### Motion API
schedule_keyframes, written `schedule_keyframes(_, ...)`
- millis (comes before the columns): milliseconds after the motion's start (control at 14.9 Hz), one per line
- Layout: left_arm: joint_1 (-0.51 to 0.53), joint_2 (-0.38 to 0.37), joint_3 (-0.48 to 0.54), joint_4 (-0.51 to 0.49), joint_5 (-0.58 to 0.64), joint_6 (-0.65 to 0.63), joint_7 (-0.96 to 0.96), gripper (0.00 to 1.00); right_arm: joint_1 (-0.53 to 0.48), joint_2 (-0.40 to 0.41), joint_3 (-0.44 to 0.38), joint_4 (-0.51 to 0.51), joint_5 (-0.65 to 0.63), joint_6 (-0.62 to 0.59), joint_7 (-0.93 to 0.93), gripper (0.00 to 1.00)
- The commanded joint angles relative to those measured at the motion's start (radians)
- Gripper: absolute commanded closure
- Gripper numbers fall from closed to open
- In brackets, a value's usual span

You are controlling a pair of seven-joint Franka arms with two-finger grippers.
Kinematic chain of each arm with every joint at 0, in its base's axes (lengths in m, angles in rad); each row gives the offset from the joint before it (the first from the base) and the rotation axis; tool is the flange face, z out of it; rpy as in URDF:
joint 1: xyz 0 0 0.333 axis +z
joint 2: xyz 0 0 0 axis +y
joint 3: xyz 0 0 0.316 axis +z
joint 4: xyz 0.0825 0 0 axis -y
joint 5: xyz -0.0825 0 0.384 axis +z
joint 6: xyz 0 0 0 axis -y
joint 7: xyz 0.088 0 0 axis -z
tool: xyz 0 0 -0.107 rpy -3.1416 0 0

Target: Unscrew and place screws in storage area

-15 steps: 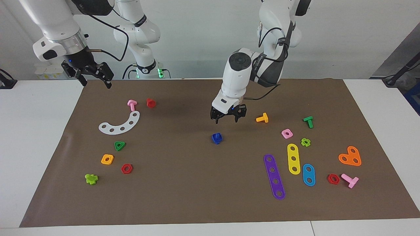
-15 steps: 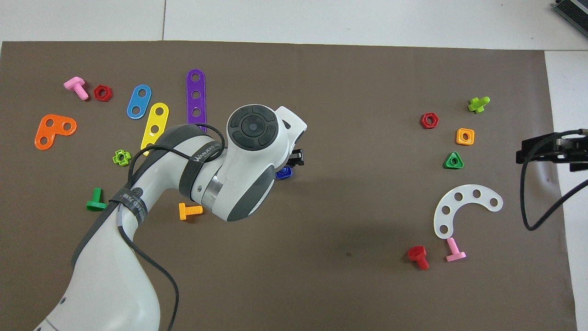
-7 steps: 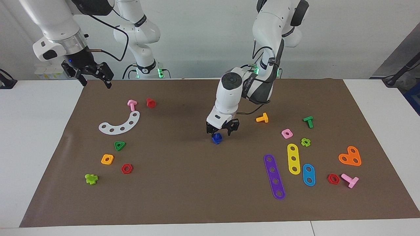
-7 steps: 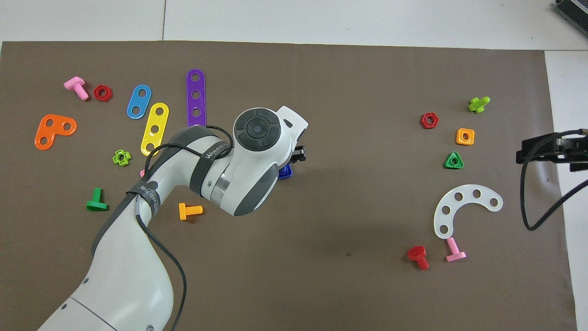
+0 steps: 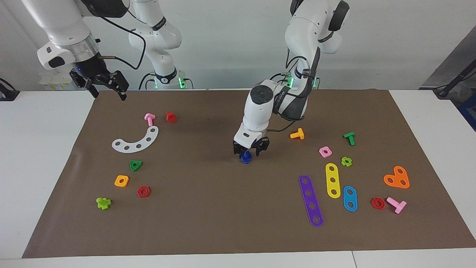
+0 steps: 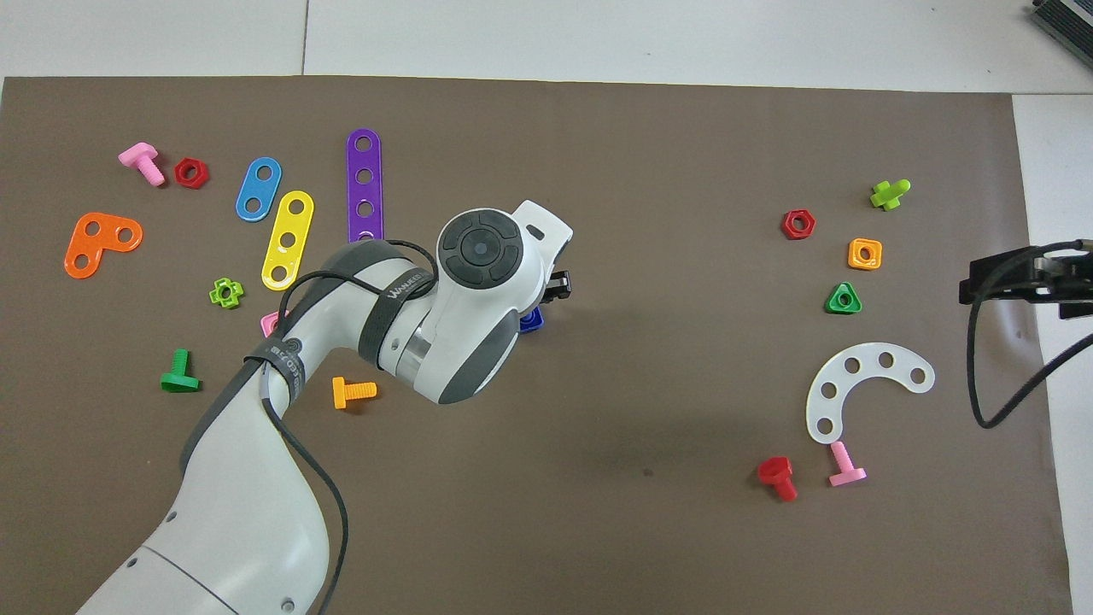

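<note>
At mat centre [image 5: 208, 208], left gripper [image 5: 247, 152] straddles dark-blue plastic screw [image 5: 245, 158].

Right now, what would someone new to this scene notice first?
The left gripper is down around the dark-blue bolt at the middle of the brown mat. Bright toy nuts, bolts and perforated plates lie scattered toward both ends, the long purple strip standing out. The right gripper waits open over the mat's side edge.

arms: glossy white shells, dark grey joint bands | cables: black, looped outside | left tool [image 5: 251, 149]: black | right tool [image 5: 105, 85]: black, silver collar
</note>
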Motion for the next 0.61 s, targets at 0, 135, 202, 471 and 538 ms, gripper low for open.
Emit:
schedule_keyframes(0,-0.025,-0.003,0.018,-0.049,0.020,0.061,-0.026,0.27,-0.011,-0.008,0.007,-0.004,0.020,-0.010,-0.003,0.00)
schedule_keyframes(135,-0.026,-0.003,0.018,-0.054,0.020,0.062,-0.026,0.27,-0.011,-0.008,0.007,-0.004,0.020,-0.010,-0.003,0.00)
schedule_keyframes(202,-0.026,-0.003,0.018,-0.056,0.020,0.062,-0.026,0.28,-0.011,-0.008,0.007,-0.002,0.020,-0.010,-0.003,0.00)
schedule_keyframes(471,-0.026,-0.003,0.018,-0.063,0.020,0.075,-0.026,0.31,-0.011,-0.008,0.007,-0.002,0.020,-0.010,-0.003,0.00)
schedule_keyframes(538,-0.026,-0.003,0.018,-0.065,0.020,0.078,-0.026,0.31,-0.011,-0.008,0.007,-0.002,0.020,-0.010,-0.003,0.00)
